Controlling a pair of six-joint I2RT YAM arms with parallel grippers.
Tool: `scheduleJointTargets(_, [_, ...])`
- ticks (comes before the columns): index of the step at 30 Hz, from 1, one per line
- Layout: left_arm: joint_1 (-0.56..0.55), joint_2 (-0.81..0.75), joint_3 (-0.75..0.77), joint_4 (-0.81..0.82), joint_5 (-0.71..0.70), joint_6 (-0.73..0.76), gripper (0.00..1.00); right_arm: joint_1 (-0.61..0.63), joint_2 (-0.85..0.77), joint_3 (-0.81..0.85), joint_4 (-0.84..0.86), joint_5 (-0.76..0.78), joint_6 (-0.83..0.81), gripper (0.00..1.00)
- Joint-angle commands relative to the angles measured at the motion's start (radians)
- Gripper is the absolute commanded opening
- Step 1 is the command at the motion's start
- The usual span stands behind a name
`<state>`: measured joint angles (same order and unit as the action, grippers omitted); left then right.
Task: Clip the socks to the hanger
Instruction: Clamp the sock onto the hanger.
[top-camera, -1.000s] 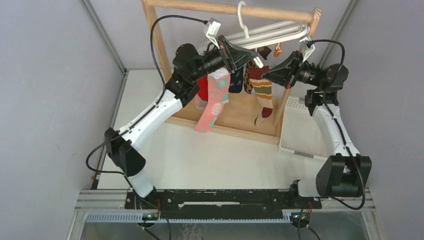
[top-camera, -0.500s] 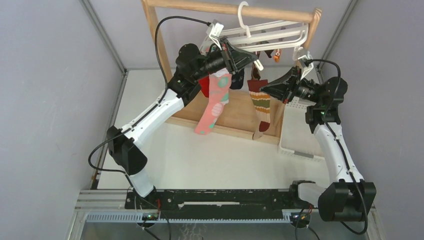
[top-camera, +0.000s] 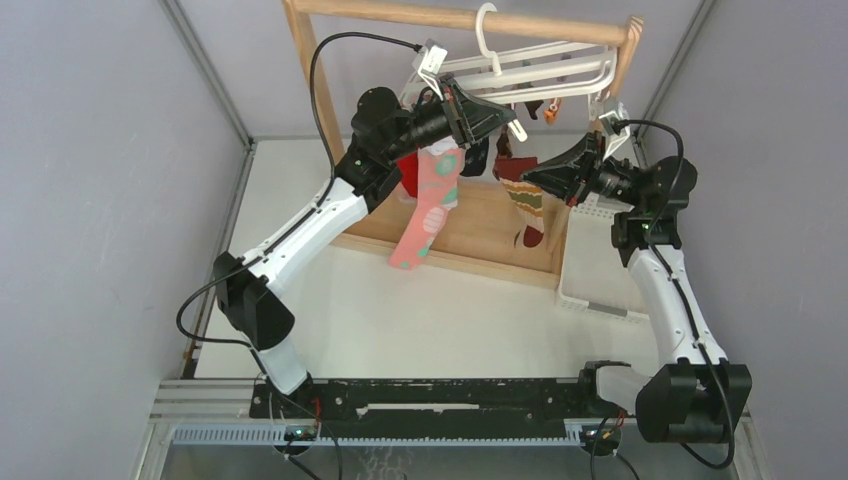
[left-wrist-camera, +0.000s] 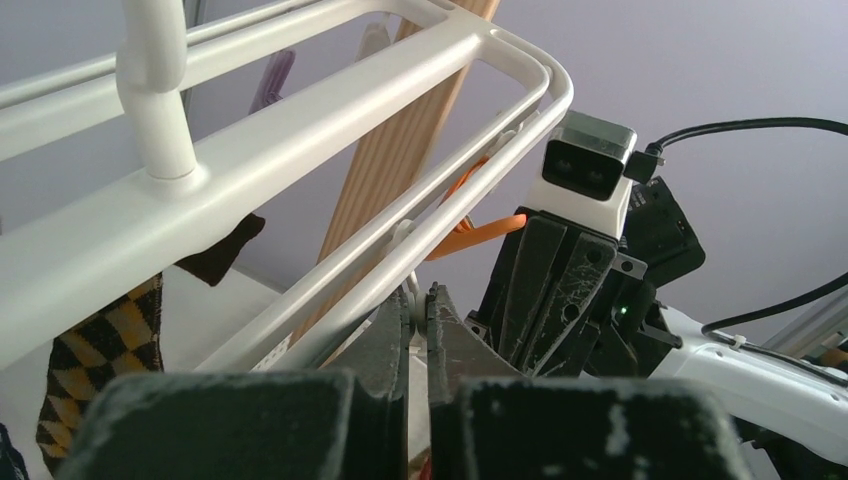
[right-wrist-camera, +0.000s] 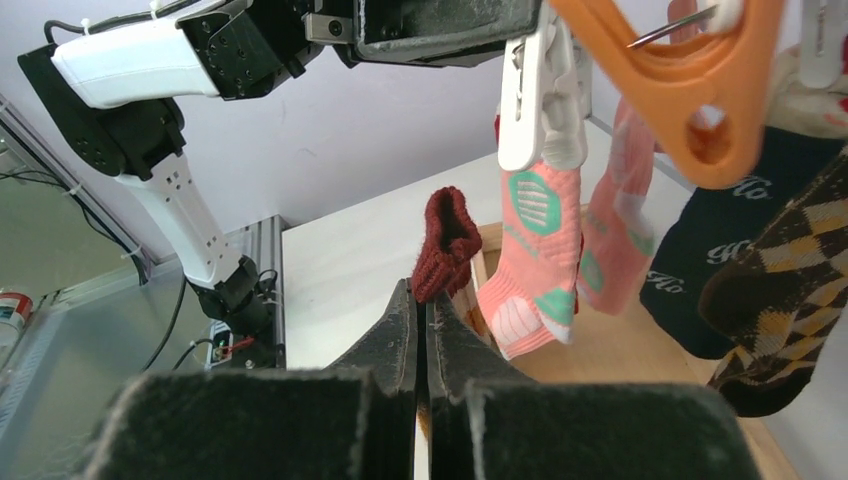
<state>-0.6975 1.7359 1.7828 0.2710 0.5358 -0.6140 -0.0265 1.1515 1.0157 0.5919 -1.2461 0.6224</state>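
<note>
Up has curled the striped sock (top-camera: 528, 207), its red cuff pinched in the shut right jaws (top-camera: 524, 178). Shut too, the left jaws (top-camera: 510, 122) sit just under the hanger (top-camera: 565, 60).

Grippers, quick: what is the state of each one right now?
Left gripper: shut by the hanger frame; whether it grips anything cannot be told.
Right gripper: shut on the striped sock, at its dark red cuff.

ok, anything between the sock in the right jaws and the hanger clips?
Nothing visible. The striped sock's cuff sits in open air below the white clip; pink socks hang beside it, not across the gap.
</note>
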Motion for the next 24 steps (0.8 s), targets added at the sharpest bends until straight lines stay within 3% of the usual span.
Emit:
scheduleJointTargets(1, [-0.024, 0.017, 0.047, -0.024, 0.139, -0.037, 0.0, -0.015, 0.017, 0.075, 0.034, 0.018, -0.011, 0.0])
scheduleJointTargets(13, [-0.024, 0.019, 0.052, -0.041, 0.145, -0.026, 0.0, -0.055, 0.099, 0.167, 0.062, 0.036, -0.007, 0.0])
scheduleJointTargets(24, [-0.023, 0.028, 0.062, -0.064, 0.148, -0.006, 0.0, -0.069, 0.14, 0.201, 0.188, 0.017, 0.113, 0.0])
